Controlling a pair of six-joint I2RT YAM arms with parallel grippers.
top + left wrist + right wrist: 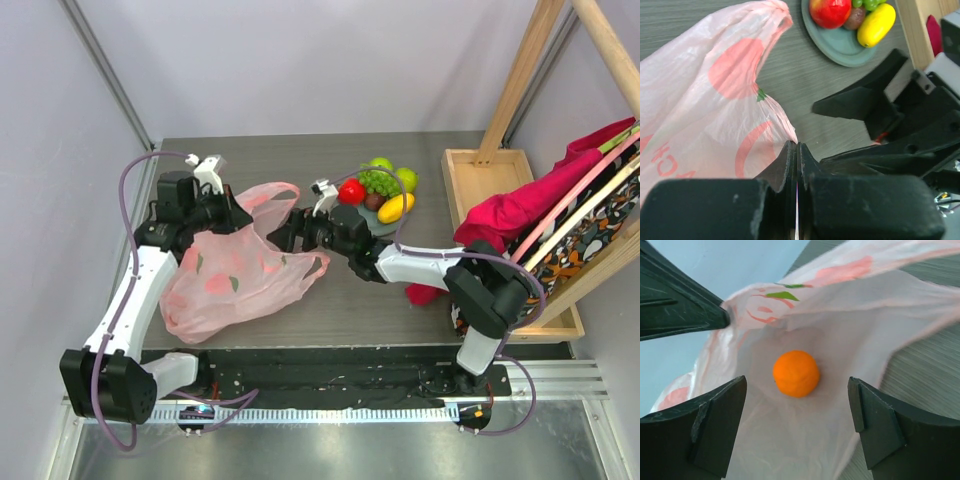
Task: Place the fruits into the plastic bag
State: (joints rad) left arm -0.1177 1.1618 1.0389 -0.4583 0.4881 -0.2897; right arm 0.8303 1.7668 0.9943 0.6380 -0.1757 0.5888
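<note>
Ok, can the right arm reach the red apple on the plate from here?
Probably yes: the right gripper is open and empty at the plastic bag mouth, and the red apple sits on the side of the plate nearest it, nothing between.

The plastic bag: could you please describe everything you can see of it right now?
The plastic bag is thin, translucent pink film with peach-coloured fruit prints and a loop handle, crinkled and hanging from the left gripper. The left gripper is shut on its edge, holding the mouth up. An orange lies inside, and the open right gripper sits at the mouth.
</note>
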